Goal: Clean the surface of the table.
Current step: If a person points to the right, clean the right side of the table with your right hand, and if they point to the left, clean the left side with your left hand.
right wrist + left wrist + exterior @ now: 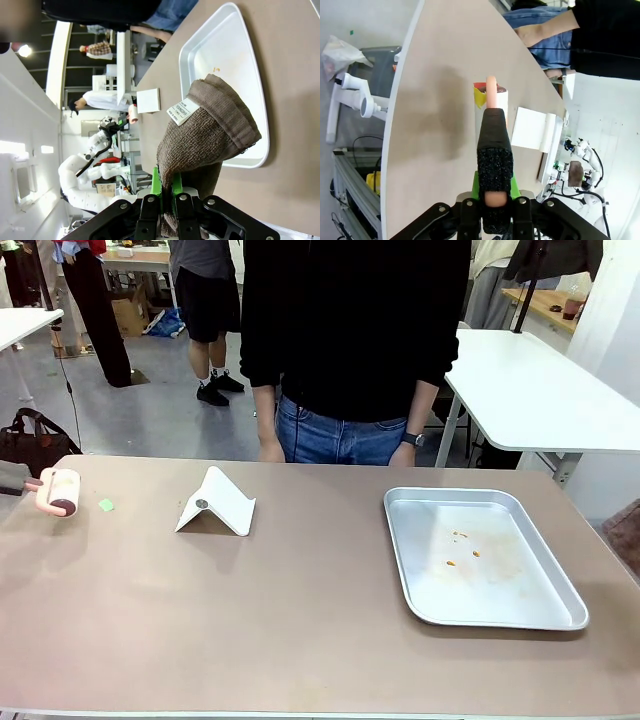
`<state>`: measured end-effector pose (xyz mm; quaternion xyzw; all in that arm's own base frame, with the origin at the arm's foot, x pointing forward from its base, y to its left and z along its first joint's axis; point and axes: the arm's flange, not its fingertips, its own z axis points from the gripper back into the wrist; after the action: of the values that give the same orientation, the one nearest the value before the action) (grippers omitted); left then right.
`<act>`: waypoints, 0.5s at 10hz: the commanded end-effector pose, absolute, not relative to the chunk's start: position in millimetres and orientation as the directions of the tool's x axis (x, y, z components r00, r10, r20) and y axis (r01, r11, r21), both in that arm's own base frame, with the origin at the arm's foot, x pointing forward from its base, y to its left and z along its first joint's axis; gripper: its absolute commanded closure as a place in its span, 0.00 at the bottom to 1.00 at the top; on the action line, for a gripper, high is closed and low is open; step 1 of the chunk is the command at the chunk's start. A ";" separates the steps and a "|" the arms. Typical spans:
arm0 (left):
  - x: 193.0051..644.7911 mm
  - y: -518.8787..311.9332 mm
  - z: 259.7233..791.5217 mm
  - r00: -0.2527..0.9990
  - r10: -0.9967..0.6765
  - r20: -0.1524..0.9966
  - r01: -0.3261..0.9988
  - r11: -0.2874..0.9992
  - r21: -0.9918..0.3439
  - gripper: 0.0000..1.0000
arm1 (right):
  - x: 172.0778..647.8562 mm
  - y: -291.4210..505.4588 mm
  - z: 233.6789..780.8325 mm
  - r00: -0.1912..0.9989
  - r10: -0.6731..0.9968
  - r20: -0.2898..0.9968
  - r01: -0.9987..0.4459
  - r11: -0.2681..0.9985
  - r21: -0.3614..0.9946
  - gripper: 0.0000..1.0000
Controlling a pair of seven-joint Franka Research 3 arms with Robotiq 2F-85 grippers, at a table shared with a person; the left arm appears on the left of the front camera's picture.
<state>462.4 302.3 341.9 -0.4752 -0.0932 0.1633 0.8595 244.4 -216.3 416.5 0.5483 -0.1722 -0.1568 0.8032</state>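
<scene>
While my left claw point(495, 202) is clamped on the black foam handle of a pink lint roller point(492, 107), the roller sits at the left end of the beige worktop point(300, 620), just beside a green scrap point(106, 505). My right claw point(167, 195) pinches a brown towel point(205, 135) near the metal tray point(400, 540) on the worktop's right side. A white stand point(218, 505) sits between roller and tray, and a person point(350, 330) stands at the far edge.

the beige table point(300, 630) carries a silver tray point(505, 592) at right, a white folded stand point(220, 502) mid-left, and a green scrap point(106, 505) far left.
</scene>
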 end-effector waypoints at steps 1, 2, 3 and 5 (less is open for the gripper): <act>464.3 298.4 345.3 0.929 0.370 -0.005 -0.208 0.510 -0.834 0.78 | 243.5 -216.3 418.5 0.893 -0.436 0.114 0.049 0.345 0.937 1.00; 465.9 295.3 339.5 0.927 0.374 0.002 -0.208 0.522 -0.827 0.78 | 243.5 -216.3 418.5 0.893 -0.436 0.114 0.049 0.345 0.937 1.00; 467.3 291.1 334.5 0.927 0.373 0.028 -0.194 0.544 -0.816 0.78 | 243.5 -216.3 418.5 0.893 -0.436 0.114 0.049 0.345 0.937 1.00; 470.3 280.4 322.3 0.937 0.351 0.003 -0.206 0.555 -0.806 0.78 | 243.5 -216.3 418.5 0.893 -0.436 0.114 0.049 0.345 0.937 1.00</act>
<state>473.9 290.0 327.2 -0.4499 -0.0879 0.1622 0.8738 244.4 -216.3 416.5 0.5483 -0.1722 -0.1568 0.8032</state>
